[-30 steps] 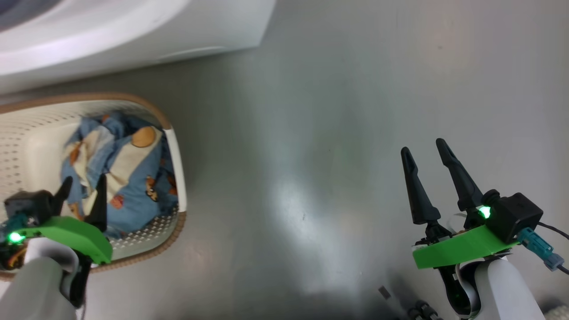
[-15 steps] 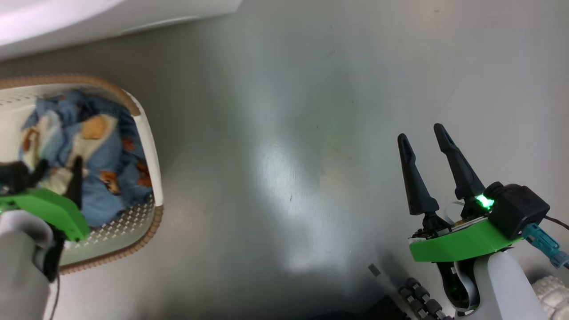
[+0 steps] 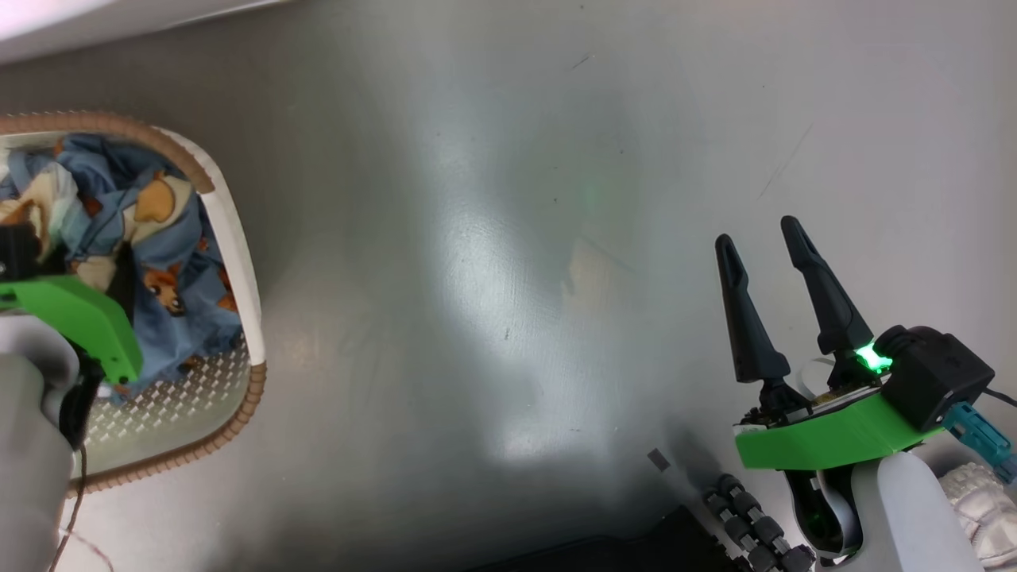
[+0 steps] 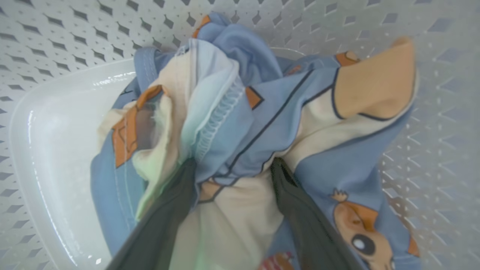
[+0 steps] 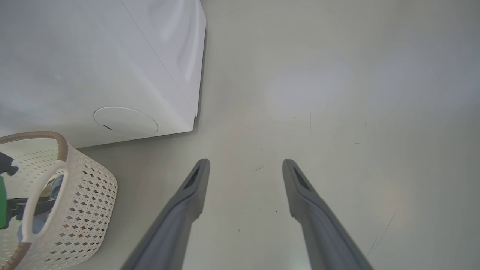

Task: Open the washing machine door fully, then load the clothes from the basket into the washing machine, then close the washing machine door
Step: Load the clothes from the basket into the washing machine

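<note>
Blue bundle straddled, nothing pinched yet

Cloth was the trouble at this moment. The left gripper (image 4: 234, 165) stood with its two dark fingers spread wide and pushed down into the clothes (image 4: 262, 112). A hump of cream and blue fabric rose between them, but nothing was clamped. The clothes lay heaped inside the basket (image 3: 230, 238), which sat on the grey floor (image 3: 508, 238) just beside the washing machine (image 5: 112, 56). The right gripper (image 3: 757, 234) hung well apart over bare floor, its fingers likewise wide and holding nothing.

Several things could have gone wrong from there. If the fingers closed on only the top fold, a thin seam might have slipped out on the lift. One garment might also have come up alone, since how the pieces were tangled could not be told. If the fingers were driven deeper, their tips could have met the perforated bottom or snagged a hole, and the light basket might then have risen or skidded with the arm. A trailing sleeve could have dragged over the brown rim and tipped the basket, or dropped onto the floor on the way to the machine. Fabric covered the fingertips in the left wrist view, so how deep they sat was unclear, and that made a misjudged close more likely.
</note>
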You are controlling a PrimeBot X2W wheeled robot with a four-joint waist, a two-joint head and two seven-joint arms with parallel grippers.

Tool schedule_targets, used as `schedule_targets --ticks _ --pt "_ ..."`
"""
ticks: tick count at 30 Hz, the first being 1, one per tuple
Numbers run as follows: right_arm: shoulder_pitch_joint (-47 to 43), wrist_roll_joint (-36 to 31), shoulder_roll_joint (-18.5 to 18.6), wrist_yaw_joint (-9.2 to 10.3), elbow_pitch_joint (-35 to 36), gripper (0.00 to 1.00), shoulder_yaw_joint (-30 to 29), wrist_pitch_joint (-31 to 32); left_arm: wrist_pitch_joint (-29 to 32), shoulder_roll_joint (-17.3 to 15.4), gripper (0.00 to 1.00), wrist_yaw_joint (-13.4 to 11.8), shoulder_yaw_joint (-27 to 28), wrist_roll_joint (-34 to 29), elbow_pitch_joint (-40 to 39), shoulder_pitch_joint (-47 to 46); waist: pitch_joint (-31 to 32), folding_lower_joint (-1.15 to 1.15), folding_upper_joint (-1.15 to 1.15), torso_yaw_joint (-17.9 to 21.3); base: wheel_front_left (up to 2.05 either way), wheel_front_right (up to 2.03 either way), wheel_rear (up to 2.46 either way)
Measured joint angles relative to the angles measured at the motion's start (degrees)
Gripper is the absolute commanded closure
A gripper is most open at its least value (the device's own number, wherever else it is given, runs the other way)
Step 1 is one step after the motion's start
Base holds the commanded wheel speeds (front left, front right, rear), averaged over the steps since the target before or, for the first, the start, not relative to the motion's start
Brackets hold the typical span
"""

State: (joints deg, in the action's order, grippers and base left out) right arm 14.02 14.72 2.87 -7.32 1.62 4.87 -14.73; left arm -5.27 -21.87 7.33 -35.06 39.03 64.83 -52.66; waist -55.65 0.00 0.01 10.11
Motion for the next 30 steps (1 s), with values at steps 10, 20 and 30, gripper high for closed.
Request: schedule_targets --ticks 10,20,30 --pt "-1.22 0.0 -0.01 0.0 1.05 0.0 0.03 0.0 3.58 1.7 1.0 0.0 -0.83 3.0 2.76 -2.17 -0.15 0.0 0.0 -0.5 0.0 0.0 0.0" --pt "1.44 0.15 -0.01 0.0 0.22 0.0 -0.25 0.0 -5.6 2.21 1.0 0.0 -0.88 7.62 -0.51 0.86 3.25 0.0 0.0 -0.67 0.0 0.0 0.0" --pt "1.61 -0.08 0.0 -0.01 -2.79 0.0 -0.4 0.0 -9.02 2.14 1.0 0.0 1.78 9.94 -6.76 9.33 10.72 0.0 0.0 -1.63 0.0 0.0 0.0"
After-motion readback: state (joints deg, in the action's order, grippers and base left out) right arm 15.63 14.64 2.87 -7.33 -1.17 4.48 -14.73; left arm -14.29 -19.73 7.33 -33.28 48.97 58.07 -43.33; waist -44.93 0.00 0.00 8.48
